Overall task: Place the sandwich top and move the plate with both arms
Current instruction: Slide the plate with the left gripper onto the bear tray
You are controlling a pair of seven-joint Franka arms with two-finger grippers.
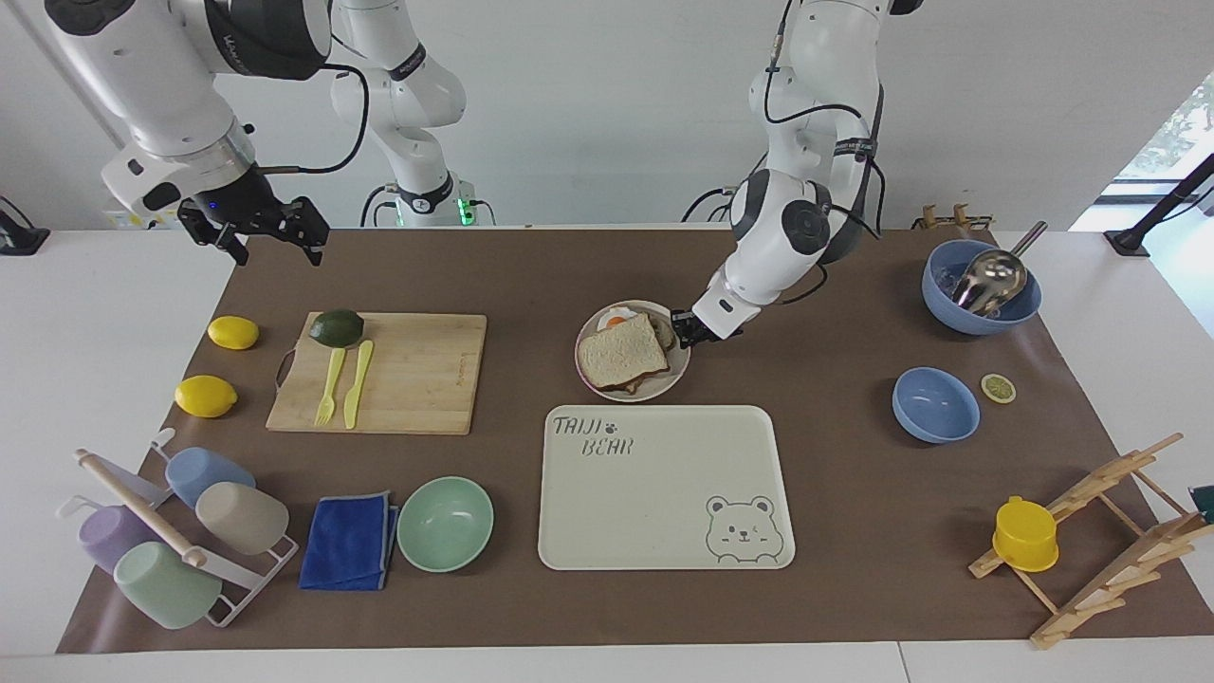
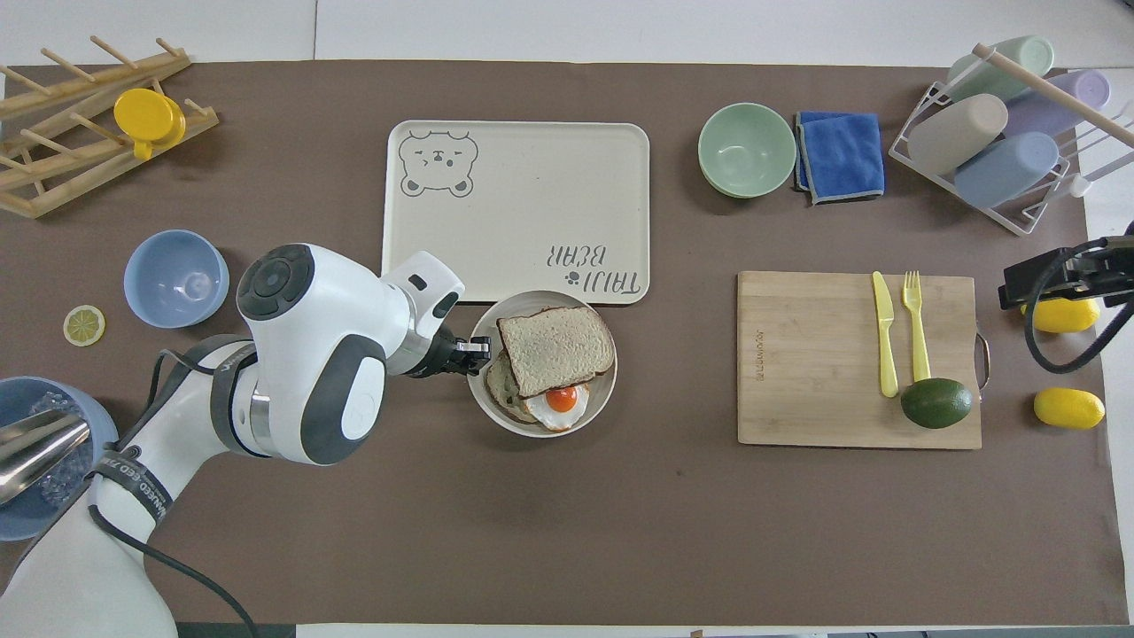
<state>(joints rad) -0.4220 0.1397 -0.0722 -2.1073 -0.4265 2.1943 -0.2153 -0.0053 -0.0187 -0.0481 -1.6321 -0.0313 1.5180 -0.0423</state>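
Observation:
The sandwich top point(image 1: 621, 353), a pale bread slice with brown crust, lies on a fried egg point(image 2: 560, 400) and toast on the small round plate point(image 1: 654, 393). It also shows in the overhead view point(image 2: 555, 348), as does the plate point(image 2: 585, 416). My left gripper point(image 1: 685, 329) is shut on the plate's rim at the side toward the left arm's end, and shows in the overhead view point(image 2: 474, 354). The plate hangs slightly above the mat, by the tray's edge nearer the robots. My right gripper point(image 1: 273, 249) is open and empty in the air, over the mat's edge near a lemon.
The cream bear tray point(image 1: 664, 489) lies just farther from the robots than the plate. A cutting board point(image 1: 379, 373) with avocado, fork and knife lies toward the right arm's end. Two lemons point(image 1: 232, 332), a mint bowl point(image 1: 445, 524), blue bowls point(image 1: 935, 405) and racks stand around.

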